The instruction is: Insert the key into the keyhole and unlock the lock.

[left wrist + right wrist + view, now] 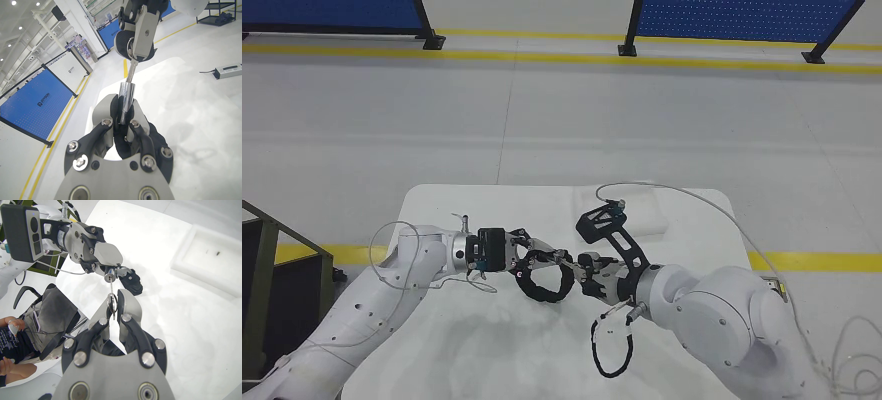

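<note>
My left gripper [123, 103] is shut on a chrome lock cylinder [126, 98], held above the white table [492, 350]. My right gripper [113, 299] is slightly open around the key's head and ring [112, 304]. The key blade [132, 73] runs straight from it into the keyhole [109, 277] at the cylinder's end. Part of the blade still shows outside the cylinder. In the top view the left gripper [539, 256] and the right gripper [580, 266] face each other tip to tip over the table's middle. A black loop [542, 285] hangs under them.
A white foam tray [644, 212] lies at the table's far side, also seen as the tray [208, 256]. A black cable loop [610, 352] hangs off the right arm. A dark green frame [262, 262] stands left of the table. Blue barriers [332, 15] stand across the floor.
</note>
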